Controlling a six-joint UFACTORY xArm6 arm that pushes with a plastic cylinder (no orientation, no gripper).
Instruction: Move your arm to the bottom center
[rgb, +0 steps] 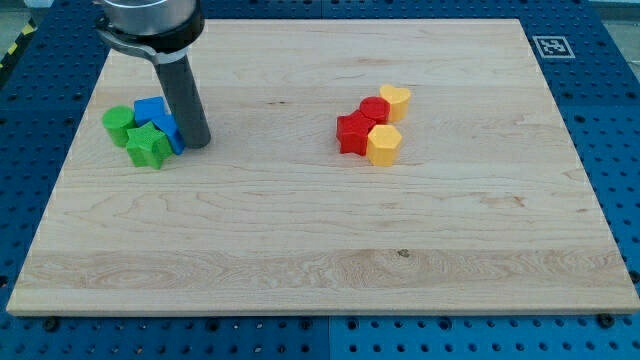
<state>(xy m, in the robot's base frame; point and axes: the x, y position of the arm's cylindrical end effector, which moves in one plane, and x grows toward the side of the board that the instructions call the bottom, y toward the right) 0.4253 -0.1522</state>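
My tip (197, 143) rests on the wooden board (320, 260) at the view's left, just right of a cluster of blocks. That cluster holds a green round block (118, 123), a green star block (149, 146), a blue block (150, 109) and another blue block (174, 132) touching the rod. Right of centre sits a second cluster: a red star block (352, 133), a red round block (374, 110), a yellow heart block (396, 99) and a yellow hexagon block (384, 144).
The board lies on a blue pegboard table (615, 120). A black-and-white marker tag (551, 45) sits just off the board's top right corner. The arm's dark housing (150, 20) hangs over the board's top left.
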